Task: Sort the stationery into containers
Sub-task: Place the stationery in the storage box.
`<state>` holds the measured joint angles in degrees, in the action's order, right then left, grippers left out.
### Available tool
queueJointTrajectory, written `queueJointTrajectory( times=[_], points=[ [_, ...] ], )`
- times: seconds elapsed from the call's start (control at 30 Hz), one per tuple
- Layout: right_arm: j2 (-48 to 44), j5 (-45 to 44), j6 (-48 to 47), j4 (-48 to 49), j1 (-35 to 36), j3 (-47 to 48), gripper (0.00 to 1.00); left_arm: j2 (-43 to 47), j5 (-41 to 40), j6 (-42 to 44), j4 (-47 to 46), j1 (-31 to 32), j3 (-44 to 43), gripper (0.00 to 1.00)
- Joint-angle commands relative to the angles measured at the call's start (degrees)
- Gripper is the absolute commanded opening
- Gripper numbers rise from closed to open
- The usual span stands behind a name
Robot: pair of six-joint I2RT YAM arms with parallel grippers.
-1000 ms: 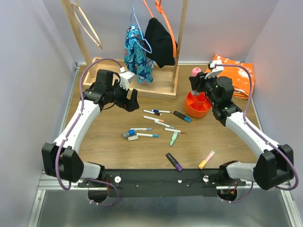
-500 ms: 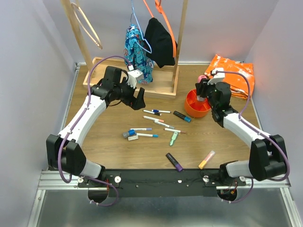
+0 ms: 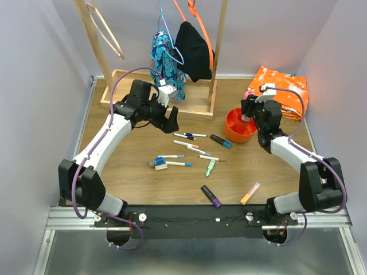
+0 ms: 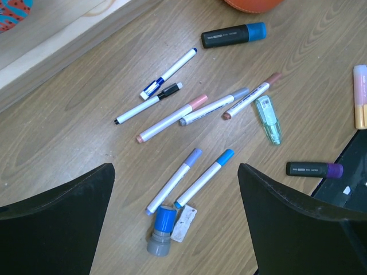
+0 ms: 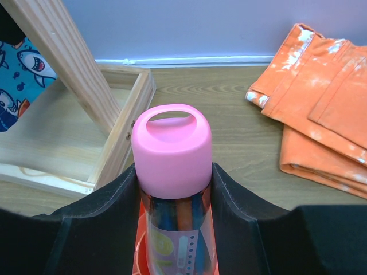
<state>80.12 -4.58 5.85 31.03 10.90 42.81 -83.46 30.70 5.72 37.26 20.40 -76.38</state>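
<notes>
- Stationery [image 3: 195,150] lies loose on the wooden counter [image 3: 132,177], most of it in one scatter between the two arms, left of the orange cup [image 3: 229,130].
- Over that scatter hangs the left claw [image 4: 175,166], its jaws spread wide with nothing between them (its two black fingers fill the lower corners of the wrist view).
- Below it lie thin white pens [image 4: 205,177] with blue, red or dark caps. A black highlighter [image 4: 233,35] with a blue cap lies near the cup, and a mint-green piece [image 4: 268,118] sits just beside a red-capped pen.
- A purple highlighter [image 4: 314,169] and a yellow highlighter [image 3: 250,193] lie apart from the rest, nearer the arm bases.
- The right claw [image 5: 172,172] is clamped on a pink-capped clear container [image 5: 172,149], held upright with the cap on top, directly over the cup. Its lower end is hidden, so I cannot tell whether it touches the cup.
- An orange bag [image 3: 284,94] lies on the counter behind the cup.
</notes>
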Motion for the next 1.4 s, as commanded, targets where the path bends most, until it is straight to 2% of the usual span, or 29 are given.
queueJointTrajectory(
  times=[0.0,0.3,0.33,0.37,0.47,0.57,0.63,0.8,1.07,1.2,1.27,1.37],
  points=[
    [2.41,1.15,0.74,4.74,-0.52,-0.18,0.01,-1.09,-0.37,-0.18,-0.61,0.78,-1.23,0.97],
    [3.91,2.82,2.5,4.75,-0.52,-0.18,0.01,-1.71,-1.17,0.52,-0.25,1.57,-1.58,0.97],
    [3.56,2.91,2.59,4.22,-0.52,-0.18,0.04,-1.71,-1.17,0.52,-0.34,1.66,-1.41,0.97],
    [3.12,3.26,2.68,3.7,-0.52,-0.27,0.15,-1.71,-1.17,0.61,-0.34,1.66,-1.49,0.97],
    [0.66,3.26,3.29,1.32,-0.53,-0.79,0.3,-1.53,-1.17,0.7,-0.52,1.92,-1.23,0.97],
    [-1.8,2.65,3.73,-0.53,-0.52,-2.11,0.34,-1.44,-1.08,0.79,-0.69,2.18,-1.32,0.97],
    [-3.46,2.65,3.38,-1.05,-0.52,-3.34,0.41,-1.35,-1.08,0.88,-0.87,2.27,-1.32,0.97],
    [-6.28,2.29,3.29,-4.04,-0.52,-4.05,0.49,-0.39,-1.17,1.23,-0.96,2.71,-0.97,0.97],
    [-6.03,2.73,3.21,0.61,-0.52,-7.03,0.42,0.67,-1.78,1.58,-0.69,2.8,-0.17,0.97],
    [-4.62,2.65,2.59,4.21,-0.61,-7.65,0.2,0.4,-1.96,2.02,0.18,2.8,-0.17,0.97],
    [-4.18,2.56,1.8,5.45,-0.61,-7.65,0.16,0.23,-1.96,2.02,0.27,2.8,-0.09,0.97],
    [-3.48,2.56,1.8,6.41,-0.79,-7.83,0.16,-0.12,-2.05,2.11,0.28,2.97,-0.17,0.97]
  ],
)
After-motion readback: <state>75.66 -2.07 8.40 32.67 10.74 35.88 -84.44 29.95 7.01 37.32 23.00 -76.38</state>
